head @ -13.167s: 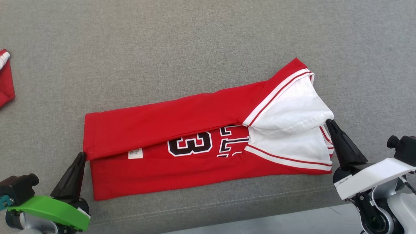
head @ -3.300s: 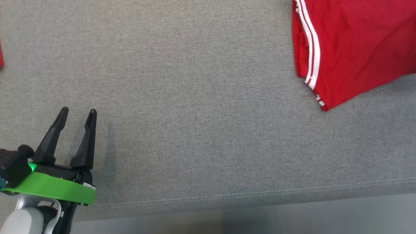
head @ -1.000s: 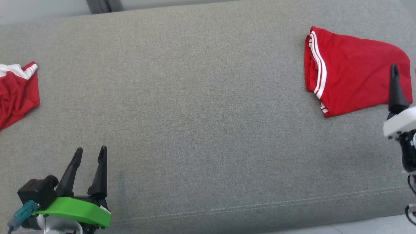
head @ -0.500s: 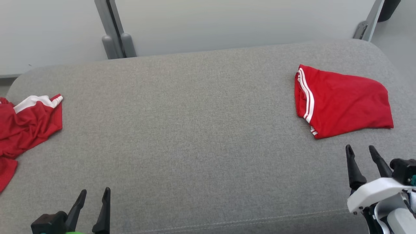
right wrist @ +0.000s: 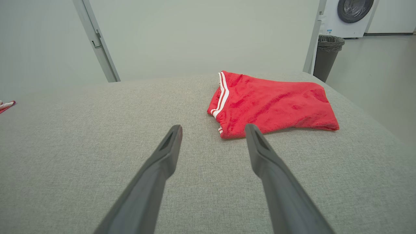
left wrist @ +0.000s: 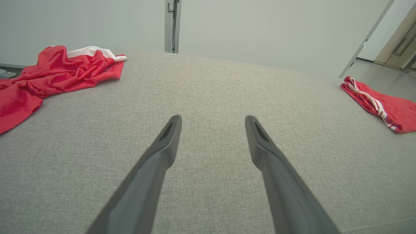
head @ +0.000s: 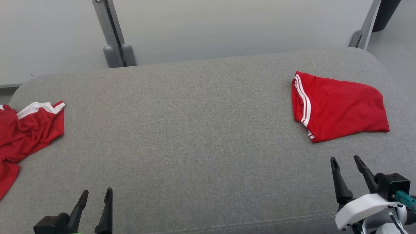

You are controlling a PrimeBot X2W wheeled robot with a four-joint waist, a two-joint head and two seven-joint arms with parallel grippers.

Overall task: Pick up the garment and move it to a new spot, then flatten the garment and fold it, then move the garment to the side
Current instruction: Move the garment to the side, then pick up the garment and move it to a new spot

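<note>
Left tool (head: 97, 191), right tool (head: 345, 159) wide open, empty; folded garment (head: 339, 109) parked near right edge of cushion (head: 195, 136); side-move seemingly done, keep clear.

big grey woven fabric cushion (head: 195, 130) under everything. a crumpled red and white cloth (head: 29, 130) lies bunched at its left end. past the far edge there's a plain pale wall (head: 227, 26) with a slanted grey metal post (head: 109, 32). off right, a dark grey bin (right wrist: 328, 55) stands near a white front-loading washing machine (right wrist: 352, 16).
</note>
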